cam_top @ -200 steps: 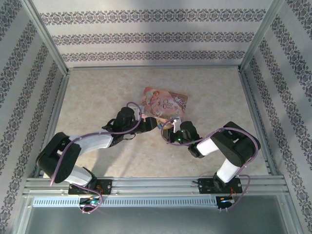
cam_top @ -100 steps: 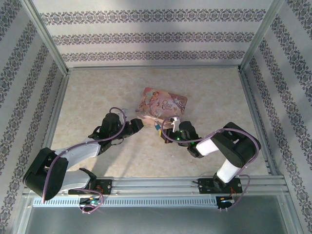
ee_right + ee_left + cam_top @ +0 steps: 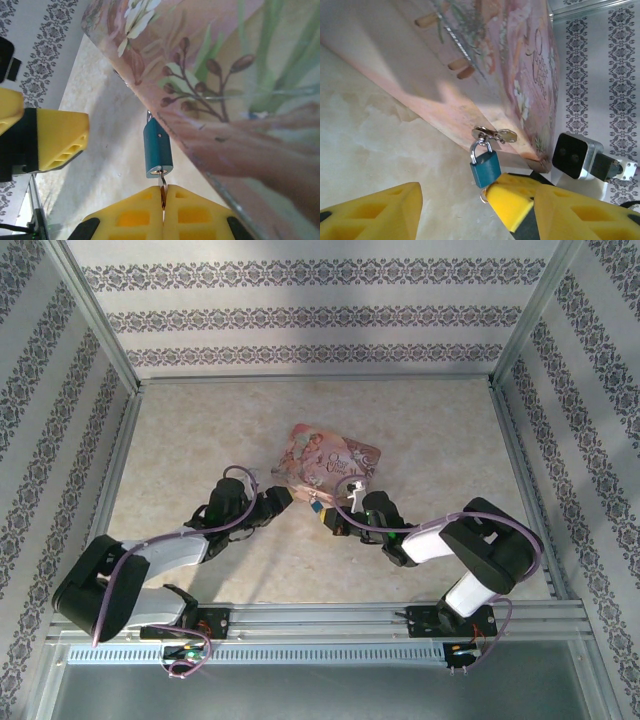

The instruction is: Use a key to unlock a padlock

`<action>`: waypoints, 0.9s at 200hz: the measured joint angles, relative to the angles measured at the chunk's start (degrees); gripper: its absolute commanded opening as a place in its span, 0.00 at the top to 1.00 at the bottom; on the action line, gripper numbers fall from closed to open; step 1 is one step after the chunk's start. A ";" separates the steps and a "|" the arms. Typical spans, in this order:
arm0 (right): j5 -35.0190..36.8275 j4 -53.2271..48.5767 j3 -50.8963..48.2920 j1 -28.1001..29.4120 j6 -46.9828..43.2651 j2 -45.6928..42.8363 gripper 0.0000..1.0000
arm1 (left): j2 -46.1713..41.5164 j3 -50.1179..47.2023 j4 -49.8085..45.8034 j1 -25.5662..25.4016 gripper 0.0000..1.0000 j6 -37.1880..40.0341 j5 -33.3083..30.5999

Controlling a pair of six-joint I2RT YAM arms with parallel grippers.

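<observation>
Your right claw (image 3: 162,194) was squeezed tight on the key (image 3: 162,186). Only a thin bit of the key stuck up out of the yellow fingers (image 3: 135,215). Its tip was at the hole in the bottom of the lock (image 3: 158,150). It looked like it had gone in, but I could not tell how deep.

The lock was small and blue-green. It hung down right above your right claw, close against the side of the box (image 3: 240,75). It did not touch the table.

Your left claw (image 3: 281,499) was just beside the lock, across from the right one. Its fingers were wide apart and had nothing in them.

A bit farther up, the silver loop (image 3: 481,146) was pushed down into the lock, so the lock was shut. The loop went through a little metal clasp (image 3: 494,134) on the edge of the pink box.

I think you had the first parts done: the key was picked up and brought to the keyhole. What was left was the main part. You needed to push the key all the way in, turn it, and make the loop pop up. Your empty left claw could hold the lock so it did not swing.
</observation>
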 measured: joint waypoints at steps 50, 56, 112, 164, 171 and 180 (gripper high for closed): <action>0.92 -0.79 0.35 0.94 1.66 -0.15 1.00 | 6.51 -3.06 11.69 0.00 0.47 -7.63 0.02; 0.90 -1.11 0.50 0.96 1.68 -0.15 1.00 | 7.32 -3.19 13.00 -0.07 0.47 -8.48 0.00; 1.07 -2.10 1.14 1.33 1.84 -0.22 1.00 | 15.37 -3.48 23.93 -2.49 0.51 -14.23 -0.15; 1.07 -2.49 1.51 1.33 1.86 -0.22 1.00 | 25.66 -3.13 36.54 -5.07 0.56 -19.74 -0.83; 1.07 -2.64 1.60 1.33 1.88 -0.22 1.00 | 27.41 -2.89 38.38 -5.77 0.57 -20.50 -1.07; 1.07 -2.82 1.68 1.36 1.88 -0.22 1.00 | 29.49 -2.60 40.61 -6.56 0.58 -21.59 -1.49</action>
